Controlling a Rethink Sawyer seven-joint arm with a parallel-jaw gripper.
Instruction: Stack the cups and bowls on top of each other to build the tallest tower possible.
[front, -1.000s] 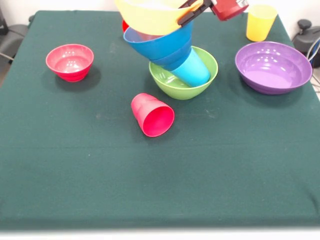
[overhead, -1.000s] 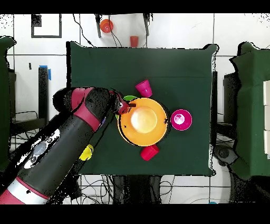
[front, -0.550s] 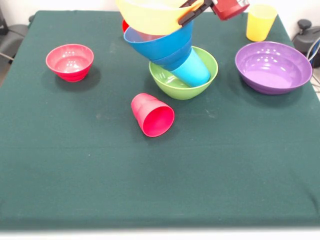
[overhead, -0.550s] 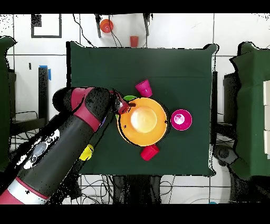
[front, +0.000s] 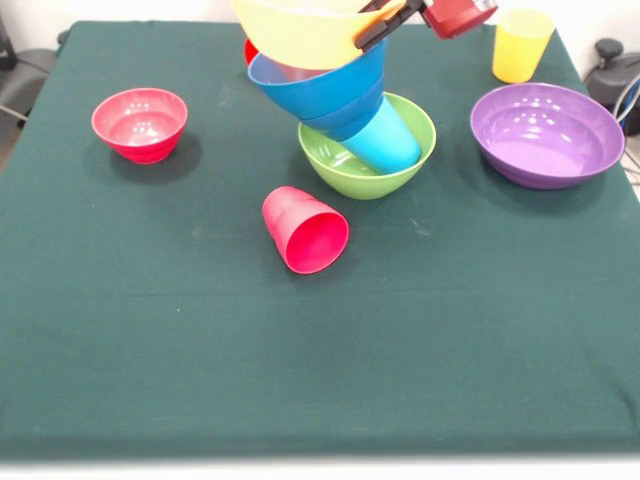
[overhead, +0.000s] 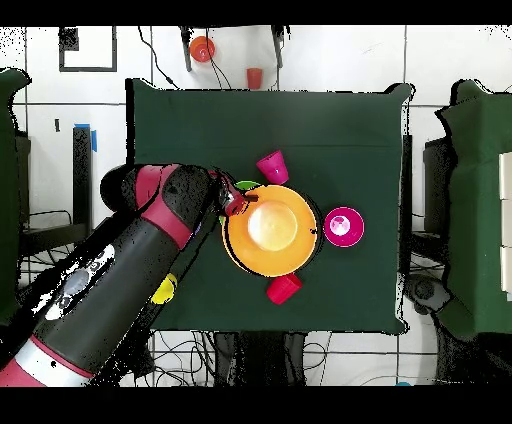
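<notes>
On green bowl (front: 368, 160): leaning tower (front: 330, 85); jaws grip orange-yellow bowl (front: 300, 30) rim.

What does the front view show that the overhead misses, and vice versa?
Front only: the wide purple plastic bowl, and the tilted tower's layers, a light blue cup in the green bowl with blue bowls above. Overhead only: the red and black arm, which hides the purple bowl, and the floor around the table. Both: the orange-yellow bowl on top with the gripper at its rim, the small red bowl, and the tipped red cup.
</notes>
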